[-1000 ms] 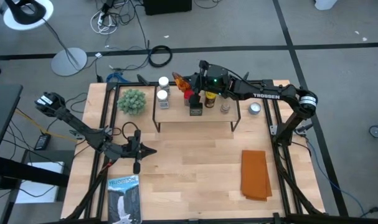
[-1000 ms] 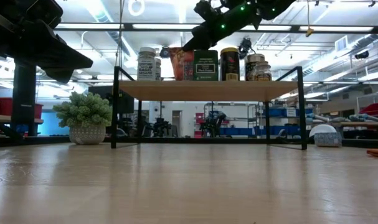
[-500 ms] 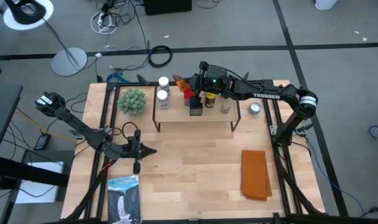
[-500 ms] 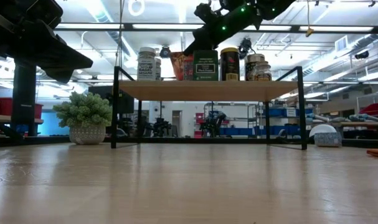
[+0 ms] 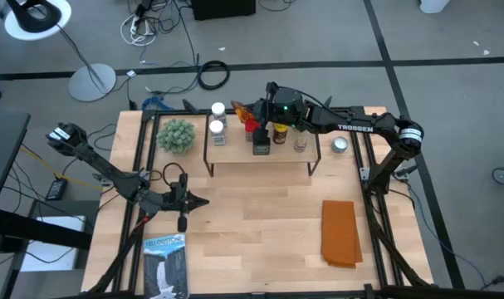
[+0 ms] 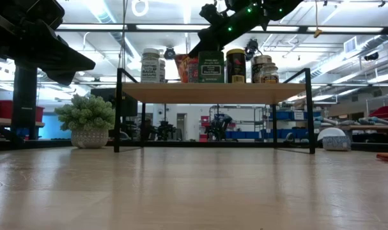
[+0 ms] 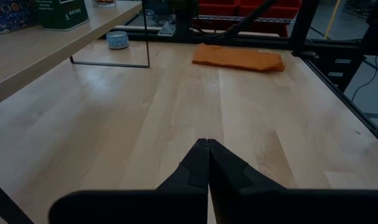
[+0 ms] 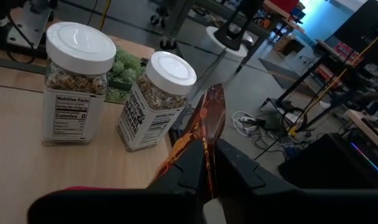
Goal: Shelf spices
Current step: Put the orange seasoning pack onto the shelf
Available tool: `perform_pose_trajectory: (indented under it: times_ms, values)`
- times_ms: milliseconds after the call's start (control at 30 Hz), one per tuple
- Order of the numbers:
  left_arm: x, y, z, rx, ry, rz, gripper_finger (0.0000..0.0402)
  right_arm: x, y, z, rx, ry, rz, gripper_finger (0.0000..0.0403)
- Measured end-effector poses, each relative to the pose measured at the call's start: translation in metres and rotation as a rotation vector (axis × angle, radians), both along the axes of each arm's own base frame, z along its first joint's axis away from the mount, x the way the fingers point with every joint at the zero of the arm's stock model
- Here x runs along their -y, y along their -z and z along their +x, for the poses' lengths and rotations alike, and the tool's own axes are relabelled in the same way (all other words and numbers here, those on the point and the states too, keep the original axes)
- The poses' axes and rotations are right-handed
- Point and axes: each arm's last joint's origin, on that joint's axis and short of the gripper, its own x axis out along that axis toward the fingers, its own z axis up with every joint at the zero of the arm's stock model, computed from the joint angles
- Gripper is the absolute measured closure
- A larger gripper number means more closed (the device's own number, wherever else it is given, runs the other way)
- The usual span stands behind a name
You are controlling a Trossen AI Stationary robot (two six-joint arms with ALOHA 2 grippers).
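Placement step in hand; right gripper (image 8: 204,163) over shelf (image 5: 260,158) at table's 12 o'clock, fingers clamped on top edge of packet (image 8: 198,130), beside two white-lid jars (image 8: 80,81); other spices (image 6: 235,66) already shelved. Next, likely: lower packet upright, release cleanly. Left gripper (image 7: 207,163) pressed together, idle at 9 o'clock.

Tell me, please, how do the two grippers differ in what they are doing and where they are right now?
The right gripper is over the shelf at the table's far side, pinching the top of the orange-brown packet beside two white-lidded jars. The left gripper holds nothing and hangs low over bare table near the left edge, away from the shelf. Both have their fingers closed together.
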Motion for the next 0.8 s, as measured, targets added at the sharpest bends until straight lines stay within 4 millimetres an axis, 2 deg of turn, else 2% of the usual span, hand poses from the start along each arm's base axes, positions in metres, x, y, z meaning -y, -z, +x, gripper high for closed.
perform_pose_trajectory:
  times_ms: [367,800]
  values:
    - [0.0,0.0,0.0,0.0,0.0,0.0,0.0396,-0.0002,0.0009,-0.0002,-0.005,0.0,0.012,0.0363]
    - [-0.0001,0.0001,0.0,0.0,0.0,0.0,0.0396,0.0011,-0.0005,-0.0002,0.011,0.005,0.009,0.0335]
